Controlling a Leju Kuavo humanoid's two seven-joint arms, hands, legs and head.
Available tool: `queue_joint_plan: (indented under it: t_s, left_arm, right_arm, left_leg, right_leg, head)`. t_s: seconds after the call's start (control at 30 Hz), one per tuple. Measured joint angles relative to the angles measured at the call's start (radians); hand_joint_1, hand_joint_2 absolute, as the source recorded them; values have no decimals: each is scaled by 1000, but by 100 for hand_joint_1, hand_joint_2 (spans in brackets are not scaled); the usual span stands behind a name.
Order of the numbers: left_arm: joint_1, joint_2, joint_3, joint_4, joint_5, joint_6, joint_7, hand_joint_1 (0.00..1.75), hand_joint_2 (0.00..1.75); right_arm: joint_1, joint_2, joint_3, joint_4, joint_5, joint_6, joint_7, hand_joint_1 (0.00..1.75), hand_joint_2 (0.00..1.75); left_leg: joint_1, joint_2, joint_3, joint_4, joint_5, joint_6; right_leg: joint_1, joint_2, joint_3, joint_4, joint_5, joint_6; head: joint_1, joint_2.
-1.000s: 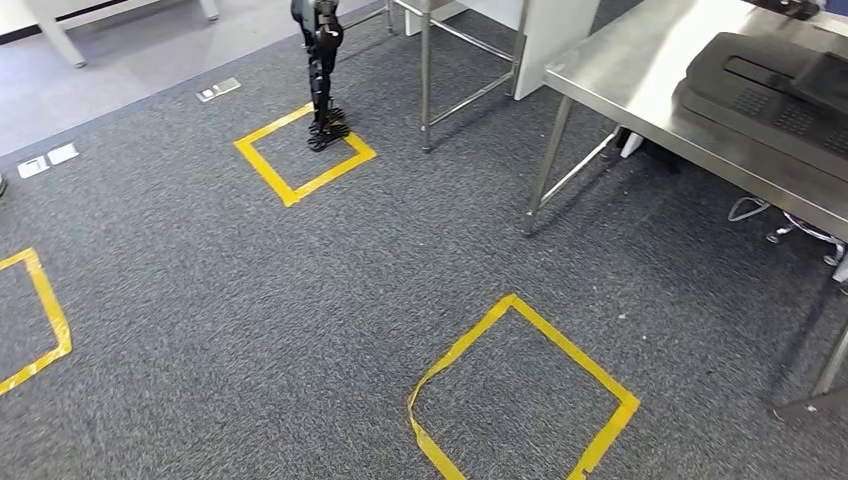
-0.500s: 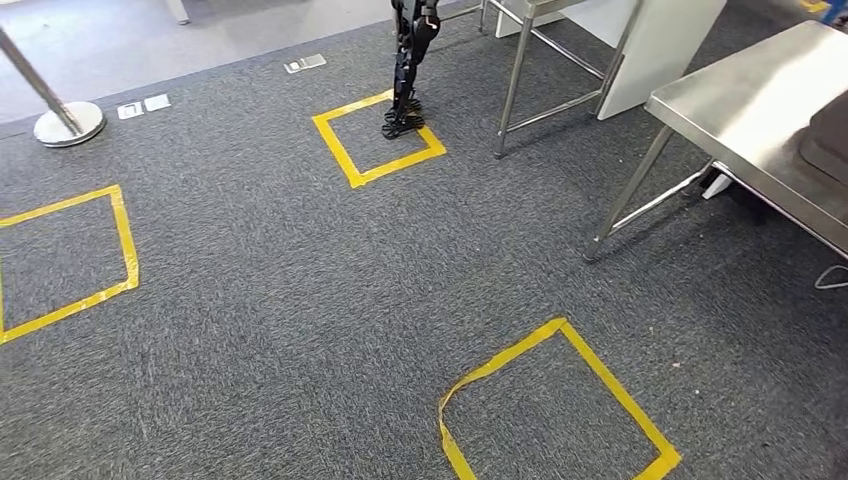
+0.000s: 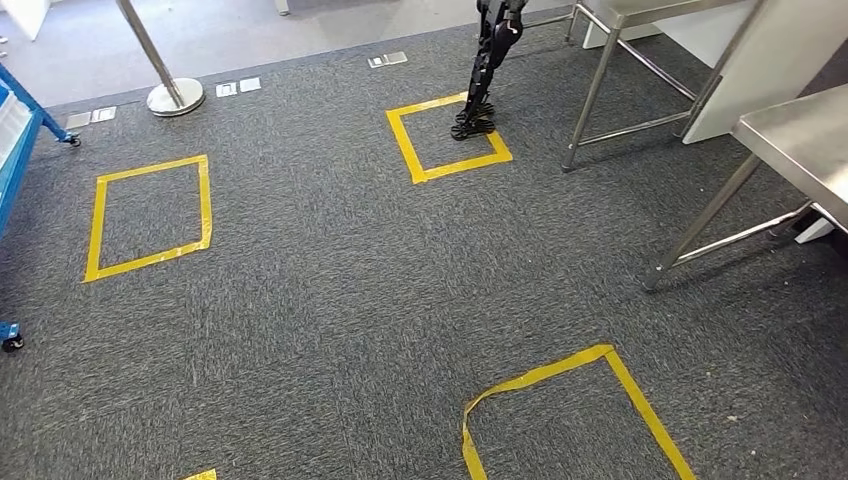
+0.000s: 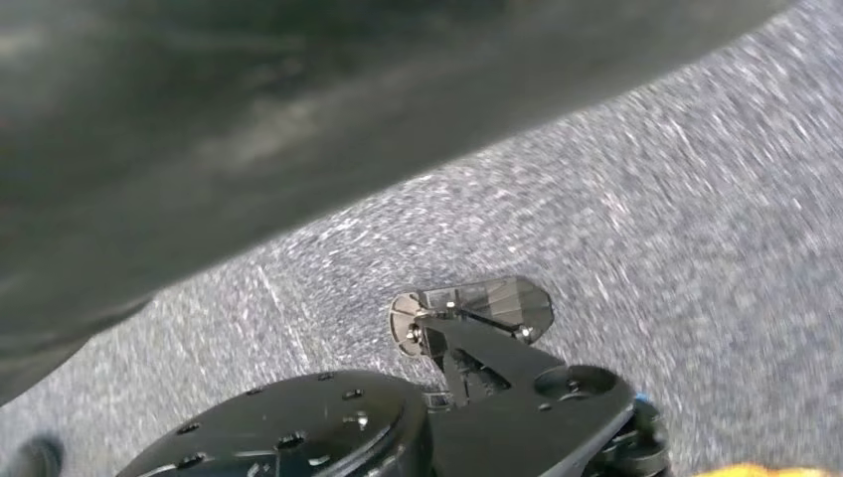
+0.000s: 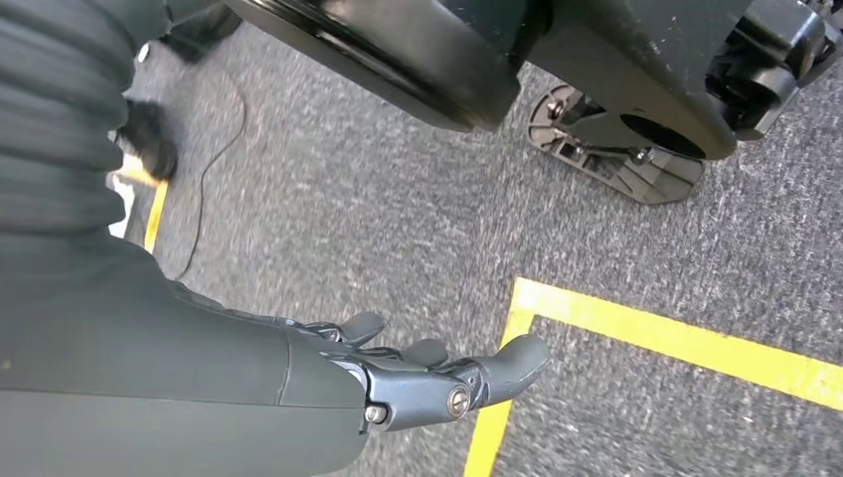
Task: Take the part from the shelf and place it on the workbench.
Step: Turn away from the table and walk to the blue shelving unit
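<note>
From my head view the largest thing is the grey carpet, which spreads across the whole floor ahead of me. At the right edge stands the steel workbench, of which I see one corner of the top and the slanted legs under it. Beyond it are a second steel frame and a white panel. At the far left edge is part of a blue frame on castors.

Yellow tape squares mark the carpet. One lies near my feet, one to the left and one farther off. A black jointed leg stands on the edge of the far square. A post on a round base stands at the carpet's far edge, with small floor sockets near it. I cannot tell where the part is.

The right wrist view adds my right hand. It hangs over the carpet above a corner of yellow tape. Its fingers are stretched out loosely, a little apart, and they hold nothing. A thin cable trails on the floor behind it.

In the left wrist view my left hand is a dark blurred mass above the carpet. I cannot tell how its fingers lie.
</note>
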Motion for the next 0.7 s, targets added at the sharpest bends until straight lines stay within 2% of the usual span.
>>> queue_joint_plan:
  t_s: [0.07,0.1,0.13,0.17,0.2,0.23,0.27,0.3,0.33,0.37,0.4,0.43,0.47,0.5,0.53,0.57,0.6,0.63,0.67,0.7]
  left_arm:
    - [-1,1,0,0,0,0,1,0,0]
    - [-2,1,0,0,0,0,1,0,0]
    - [-4,1,0,0,0,0,1,0,0]
    - [-5,1,0,0,0,0,1,0,0]
    - [-5,1,0,0,0,0,0,0,0]
    - [-5,1,0,0,0,0,0,0,0]
    - [-5,1,0,0,0,1,0,0,0]
    - [-6,1,0,0,-1,1,-1,0,0]
    - [-8,0,0,0,-2,1,-1,0,0]
    - [-10,0,0,0,-3,1,-2,0,0]
    - [-11,0,0,0,-4,2,-2,0,0]
    - [-12,0,0,0,-4,3,-3,0,0]
    - [-12,0,0,0,-5,4,-3,0,0]
    - [-12,0,0,0,-6,5,-3,0,0]
    - [-11,-1,0,0,-7,6,-4,0,0]
    - [-12,-1,0,0,-9,7,-4,0,0]
    - [-12,-1,0,0,-10,9,-4,0,0]
    - [-13,-1,0,0,-11,10,-5,0,0]
    - [-12,-1,0,0,-12,10,-5,0,0]
    - [-9,0,0,0,-13,11,-5,0,0]
  right_arm:
    - [0,0,0,0,1,-1,0,0,175]
    - [0,0,0,0,1,-1,1,0,175]
    - [1,-1,0,0,1,-1,1,0,175]
    - [0,-1,0,0,1,-1,1,0,175]
    - [-2,-1,0,0,1,-2,1,0,175]
    - [-4,-1,0,0,2,-2,1,0,175]
    - [-4,-1,0,0,2,-2,1,0,175]
    - [-4,-1,0,0,2,-2,2,0,175]
    - [-4,-1,0,0,2,-2,2,0,175]
    - [-6,-2,0,0,3,-2,2,0,175]
    - [-9,-2,0,0,4,-2,2,0,175]
    - [-12,-1,-1,-1,5,-2,2,0,175]
    - [-14,-1,-1,-1,7,-2,2,0,175]
    - [-15,-2,-1,-1,9,-2,2,0,175]
    - [-14,-2,-1,-1,12,-2,2,0,175]
    - [-12,-3,-1,0,14,-2,2,0,175]
    - [-10,-3,-1,0,16,-2,2,0,175]
    - [-8,-3,-1,0,17,-2,2,0,175]
    - [-7,-3,-1,1,18,-2,2,0,175]
    - [-8,-2,-1,1,18,-2,2,0,175]
  left_leg:
    - [-5,41,78,-137,51,5]
    - [-8,61,106,-189,64,10]
    - [-13,73,119,-217,67,17]
    - [-18,72,118,-223,64,23]
    - [-19,59,115,-225,66,31]
    - [-17,47,113,-228,70,37]
    - [-14,35,112,-231,73,44]
    - [-10,23,111,-234,77,51]
    - [-7,12,108,-236,80,57]
    - [-7,0,104,-236,83,61]
    - [-6,-13,101,-236,85,65]
    - [-6,-27,98,-236,87,66]
    - [-6,-42,97,-236,89,66]
    - [-5,-58,96,-236,91,64]
    - [-4,-74,96,-236,94,60]
    - [-3,-90,94,-235,97,55]
    - [-4,-105,91,-233,101,49]
    - [-5,-116,86,-233,106,43]
    - [-5,-126,82,-236,112,36]
    - [-4,-137,79,-239,117,28]
  right_leg:
    - [4,-23,3,1,-5,3]
    - [8,-33,4,2,-9,7]
    - [12,-44,3,2,-12,10]
    - [15,-54,4,2,-13,13]
    - [16,-66,8,0,-13,16]
    - [15,-63,8,2,-16,19]
    - [13,-46,3,14,-25,22]
    - [11,-18,-12,45,-42,23]
    - [9,16,-38,96,-67,22]
    - [7,39,-70,163,-96,19]
    - [6,50,-102,228,-119,18]
    - [5,53,-123,272,-131,21]
    - [4,55,-127,282,-126,27]
    - [1,59,-111,250,-106,37]
    - [-3,71,-80,187,-76,47]
    - [-8,96,-47,117,-50,54]
    - [-11,119,-22,58,-30,56]
    - [-13,136,-9,22,-20,53]
    - [-11,143,-6,9,-17,46]
    - [-9,134,-7,7,-13,38]
  head:
    - [-1,0]
    - [-1,0]
    - [-1,0]
    - [-1,0]
    - [-1,0]
    - [-1,0]
    - [0,0]
    - [1,0]
    - [2,0]
    - [3,0]
    - [3,0]
    - [3,0]
    - [3,0]
    - [3,0]
    - [3,0]
    - [4,0]
    - [5,0]
    - [5,0]
    - [6,0]
    - [5,0]
